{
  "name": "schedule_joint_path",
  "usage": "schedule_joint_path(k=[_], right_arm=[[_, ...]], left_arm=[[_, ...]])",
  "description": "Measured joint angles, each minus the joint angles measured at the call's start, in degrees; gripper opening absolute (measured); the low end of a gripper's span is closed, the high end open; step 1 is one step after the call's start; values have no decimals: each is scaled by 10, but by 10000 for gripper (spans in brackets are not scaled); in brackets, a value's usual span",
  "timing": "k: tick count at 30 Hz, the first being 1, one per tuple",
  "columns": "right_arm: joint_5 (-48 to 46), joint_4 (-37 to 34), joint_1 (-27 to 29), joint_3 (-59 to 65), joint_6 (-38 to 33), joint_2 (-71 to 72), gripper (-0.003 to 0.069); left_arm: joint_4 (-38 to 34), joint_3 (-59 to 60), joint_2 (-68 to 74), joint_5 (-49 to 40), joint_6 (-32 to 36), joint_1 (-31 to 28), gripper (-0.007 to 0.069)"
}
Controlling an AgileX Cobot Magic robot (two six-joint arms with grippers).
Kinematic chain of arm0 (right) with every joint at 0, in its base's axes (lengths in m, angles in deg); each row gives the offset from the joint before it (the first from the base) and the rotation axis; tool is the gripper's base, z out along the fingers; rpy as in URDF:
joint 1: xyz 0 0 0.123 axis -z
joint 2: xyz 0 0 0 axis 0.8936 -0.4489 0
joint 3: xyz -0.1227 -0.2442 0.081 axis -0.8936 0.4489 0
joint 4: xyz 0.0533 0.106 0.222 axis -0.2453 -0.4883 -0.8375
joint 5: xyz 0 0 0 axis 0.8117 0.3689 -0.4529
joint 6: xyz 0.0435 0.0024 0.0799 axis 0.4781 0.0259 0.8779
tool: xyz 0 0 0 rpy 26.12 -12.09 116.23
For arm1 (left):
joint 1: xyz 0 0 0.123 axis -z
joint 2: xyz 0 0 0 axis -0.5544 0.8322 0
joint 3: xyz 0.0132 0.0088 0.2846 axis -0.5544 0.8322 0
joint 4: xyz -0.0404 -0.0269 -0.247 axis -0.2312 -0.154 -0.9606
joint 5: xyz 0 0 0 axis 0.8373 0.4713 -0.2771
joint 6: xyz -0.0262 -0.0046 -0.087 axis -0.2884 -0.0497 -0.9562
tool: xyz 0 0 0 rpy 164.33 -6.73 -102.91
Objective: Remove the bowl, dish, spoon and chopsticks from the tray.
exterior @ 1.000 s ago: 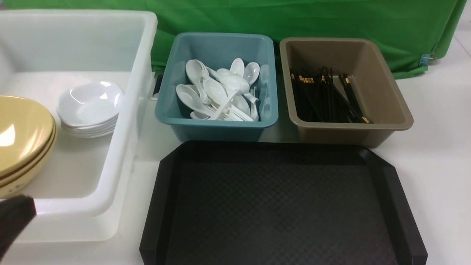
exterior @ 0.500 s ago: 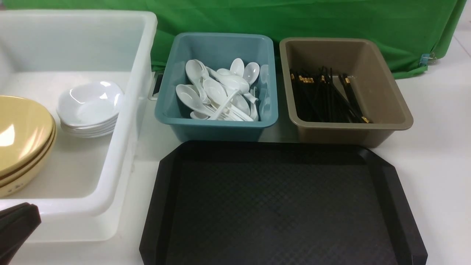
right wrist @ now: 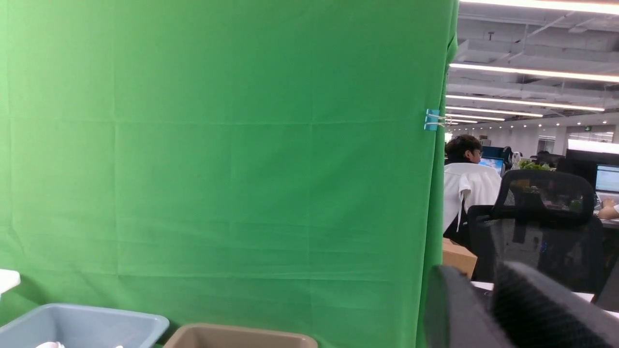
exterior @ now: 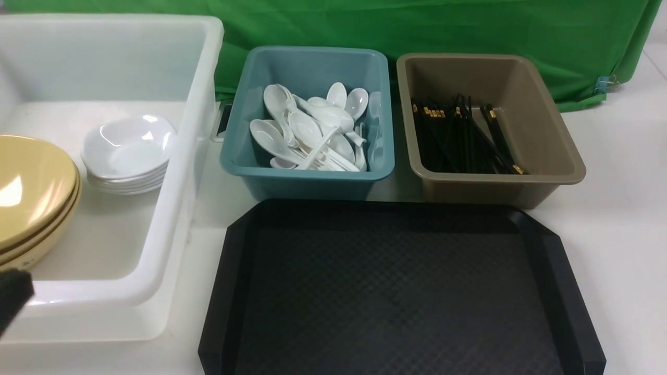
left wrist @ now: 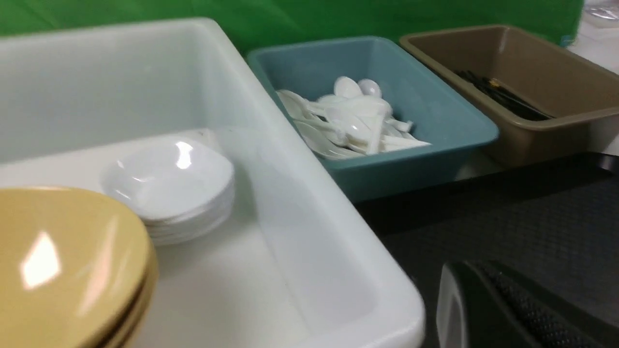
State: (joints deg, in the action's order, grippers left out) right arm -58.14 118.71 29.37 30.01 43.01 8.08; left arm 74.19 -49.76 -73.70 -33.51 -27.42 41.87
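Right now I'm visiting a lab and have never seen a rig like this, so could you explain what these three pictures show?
This is a robot with two arms that clears tableware. The wide picture comes from a camera between its arms, looking forward. The other two come from cameras on its left and right wrists.

On the table lies a black tray, with nothing on it. Behind it, a teal bin holds white spoons and a brown bin holds black chopsticks. On the robot's left, a white tub holds stacked yellow bowls and small white dishes.

The left fingers are shut, and nothing shows in them. The right fingers face a green cloth. I cannot tell whether they are open, but they hold nothing visible.
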Motion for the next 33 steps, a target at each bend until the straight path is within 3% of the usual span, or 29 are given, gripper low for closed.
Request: schedule_joint_path(k=[5, 9, 13, 18, 33], right_arm=[[0, 0, 0, 0, 0, 0, 134], [0, 0, 0, 0, 0, 0, 140], [0, 0, 0, 0, 0, 0, 145], [0, -2, 0, 0, 0, 0, 154], [0, -4, 0, 0, 0, 0, 176]], left_arm=[[78, 91, -32, 122, -75, -53, 1], [84, 171, -80, 158, -97, -93, 1], [84, 238, -114, 158, -113, -117, 1], [86, 245, -116, 120, -119, -117, 1], [86, 245, -116, 134, -120, -117, 1]])
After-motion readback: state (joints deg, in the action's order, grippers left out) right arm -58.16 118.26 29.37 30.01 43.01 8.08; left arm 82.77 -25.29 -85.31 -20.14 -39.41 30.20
